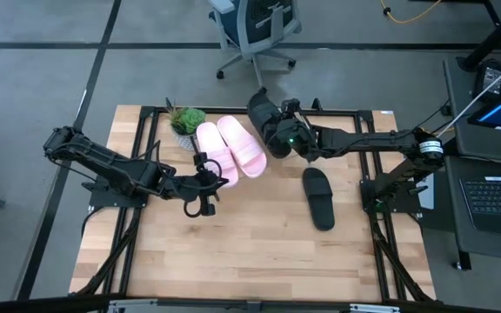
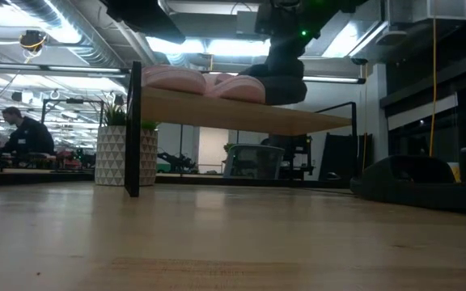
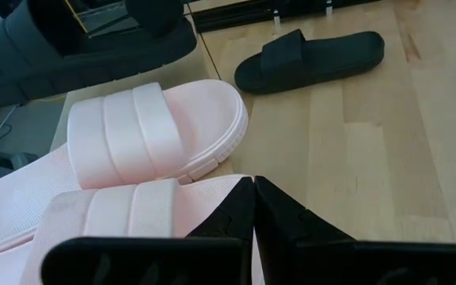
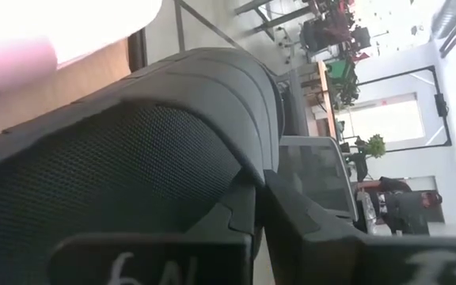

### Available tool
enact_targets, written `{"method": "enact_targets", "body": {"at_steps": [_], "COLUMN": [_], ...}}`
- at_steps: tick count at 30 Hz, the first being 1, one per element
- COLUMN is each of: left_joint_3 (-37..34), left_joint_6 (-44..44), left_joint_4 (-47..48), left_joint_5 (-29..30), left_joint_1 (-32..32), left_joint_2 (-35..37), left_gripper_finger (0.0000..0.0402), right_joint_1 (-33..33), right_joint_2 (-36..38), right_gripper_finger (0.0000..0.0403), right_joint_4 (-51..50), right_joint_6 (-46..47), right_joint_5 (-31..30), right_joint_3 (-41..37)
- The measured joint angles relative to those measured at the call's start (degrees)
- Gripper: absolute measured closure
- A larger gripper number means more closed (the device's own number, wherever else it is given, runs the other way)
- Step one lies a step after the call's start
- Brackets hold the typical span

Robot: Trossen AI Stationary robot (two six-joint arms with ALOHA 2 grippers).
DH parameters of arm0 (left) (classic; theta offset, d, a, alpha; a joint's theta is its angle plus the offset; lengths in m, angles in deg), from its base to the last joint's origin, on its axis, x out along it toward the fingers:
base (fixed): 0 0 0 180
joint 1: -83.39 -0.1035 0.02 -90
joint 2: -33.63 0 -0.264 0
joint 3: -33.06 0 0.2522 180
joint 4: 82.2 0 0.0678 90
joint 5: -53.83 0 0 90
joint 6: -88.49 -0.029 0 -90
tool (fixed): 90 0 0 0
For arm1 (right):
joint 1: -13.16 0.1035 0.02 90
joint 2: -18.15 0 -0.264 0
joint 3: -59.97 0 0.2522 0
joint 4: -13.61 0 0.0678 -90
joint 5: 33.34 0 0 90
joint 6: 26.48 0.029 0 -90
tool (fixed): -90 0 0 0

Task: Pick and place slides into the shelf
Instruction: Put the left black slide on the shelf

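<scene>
Currently, the right gripper (image 1: 290, 139) has its jaws closed on a black slide (image 1: 266, 123) over the shelf (image 2: 241, 113), at 1 o'clock from worktop (image 1: 233, 252) centre. The left gripper (image 1: 209, 181) has its jaws fully closed, empty, just beside the two pink slides (image 1: 231, 146) on the shelf at 12 o'clock. A second black slide (image 1: 318, 197) lies on the worktop at 3 o'clock.

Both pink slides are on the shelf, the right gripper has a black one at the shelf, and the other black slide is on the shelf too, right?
Not quite: the other black slide lies on the table, as the high view shows. The pink slides are on the shelf, and the right gripper holds a black one there.
</scene>
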State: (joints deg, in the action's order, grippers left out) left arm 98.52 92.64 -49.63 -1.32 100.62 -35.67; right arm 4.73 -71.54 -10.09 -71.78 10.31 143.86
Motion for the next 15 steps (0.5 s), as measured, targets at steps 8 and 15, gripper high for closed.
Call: {"method": "enact_targets", "body": {"at_steps": [8, 15], "left_joint_3": [0.00, 0.00], "left_joint_6": [-0.01, -0.01], "left_joint_4": [0.00, 0.00], "left_joint_5": [0.00, 0.00], "left_joint_1": [-0.01, -0.01], "left_joint_2": [0.00, 0.00], "left_gripper_finger": [0.0398, 0.0398], "right_joint_1": [0.00, 0.00], "right_joint_2": [0.00, 0.00], "right_gripper_finger": [0.0389, 0.0389], "right_joint_4": [-2.80, -2.89], "right_joint_6": [2.23, 2.51], "right_joint_5": [2.42, 2.54], "right_joint_3": [0.00, 0.00]}}
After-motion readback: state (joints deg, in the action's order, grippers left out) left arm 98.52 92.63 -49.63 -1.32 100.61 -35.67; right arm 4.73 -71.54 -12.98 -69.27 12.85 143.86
